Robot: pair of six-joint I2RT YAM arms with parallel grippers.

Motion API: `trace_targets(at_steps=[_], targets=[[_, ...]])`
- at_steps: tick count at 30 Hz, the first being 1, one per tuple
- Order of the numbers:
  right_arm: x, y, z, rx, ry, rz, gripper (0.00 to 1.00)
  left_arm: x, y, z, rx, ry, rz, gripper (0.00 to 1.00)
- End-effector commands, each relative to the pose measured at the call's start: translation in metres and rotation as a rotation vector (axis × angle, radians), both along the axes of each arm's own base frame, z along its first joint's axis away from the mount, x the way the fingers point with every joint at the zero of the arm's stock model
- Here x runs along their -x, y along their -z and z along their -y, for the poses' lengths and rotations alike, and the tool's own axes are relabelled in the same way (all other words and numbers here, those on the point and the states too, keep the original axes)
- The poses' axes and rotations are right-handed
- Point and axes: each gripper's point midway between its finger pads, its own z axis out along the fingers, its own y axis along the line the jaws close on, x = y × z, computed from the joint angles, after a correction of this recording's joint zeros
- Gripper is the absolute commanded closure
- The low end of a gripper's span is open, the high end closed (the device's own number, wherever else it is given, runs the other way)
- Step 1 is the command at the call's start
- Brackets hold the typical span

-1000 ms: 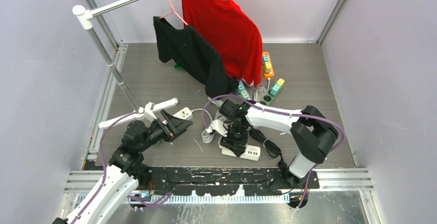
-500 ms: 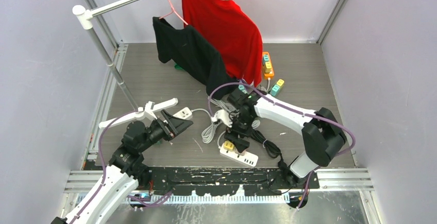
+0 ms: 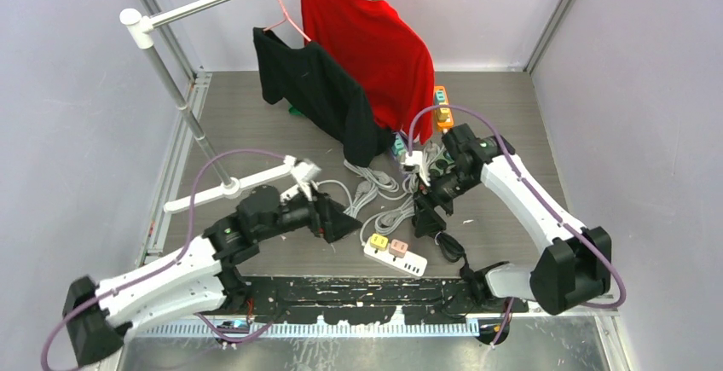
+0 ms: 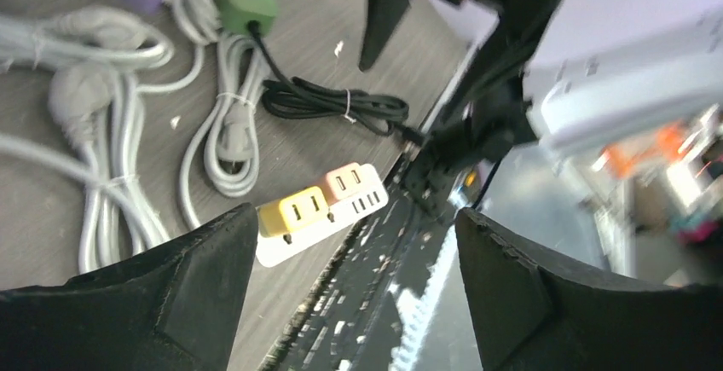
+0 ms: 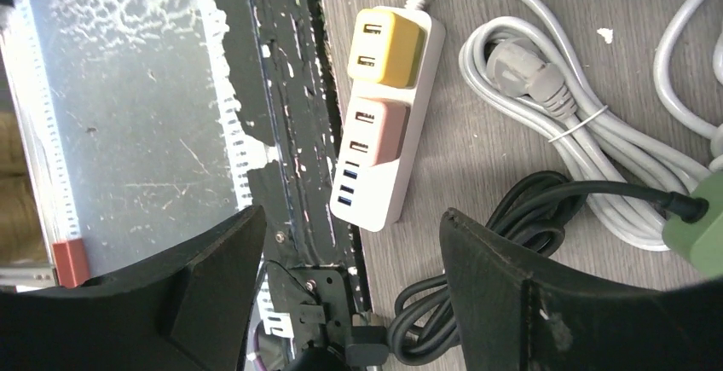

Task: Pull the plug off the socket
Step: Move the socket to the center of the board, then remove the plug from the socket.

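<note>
Over on the left, the left gripper [image 3: 345,224] is hanging well above the grey table [image 3: 256,132] with its jaws spread wide and nothing between them, and it is pointing toward the white power strip [image 3: 411,260] lying near the front edge. Two plug blocks are sitting in that strip, a yellow plug [image 4: 292,211] at the cord end and a pink plug [image 4: 345,182] close beside it. I cannot tell which of them is meant, though the yellow one is lying nearer the left fingers. To my eye the step in hand is lining up for the grab. Since the two plugs are close together, the fingers should be coming down across the free faces, closing on the plug body alone and not on the strip. The strip is lying loose, so I am expecting it to lift with the plug unless something is pressing down on its bare end. Further right, the right gripper [image 3: 425,216] is hovering just behind the strip, likewise released and empty, beside a coil of black cable [image 3: 449,247]. It looks well placed to be doing that holding while the pull goes straight up along the prongs.
</note>
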Motion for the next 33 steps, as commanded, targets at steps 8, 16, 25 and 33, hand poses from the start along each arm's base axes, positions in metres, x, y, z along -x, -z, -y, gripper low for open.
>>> trace_targets(at_steps=[8, 16, 25, 33], targets=[[0.021, -0.015, 0.010, -0.219, -0.037, 0.034, 0.19, 0.037, 0.001, 0.089, -0.387, 0.613, 0.689, 0.08], [0.019, -0.007, 0.016, -0.219, 0.012, 0.034, 0.19, 0.045, 0.052, 0.097, -0.480, 0.784, 0.654, 0.15], [0.016, -0.005, 0.016, -0.222, 0.026, 0.022, 0.18, 0.028, 0.093, 0.101, -0.621, 0.816, 0.652, 0.25], [0.017, -0.004, 0.016, -0.224, 0.029, 0.021, 0.18, 0.017, 0.115, 0.106, -0.682, 0.799, 0.627, 0.42]])
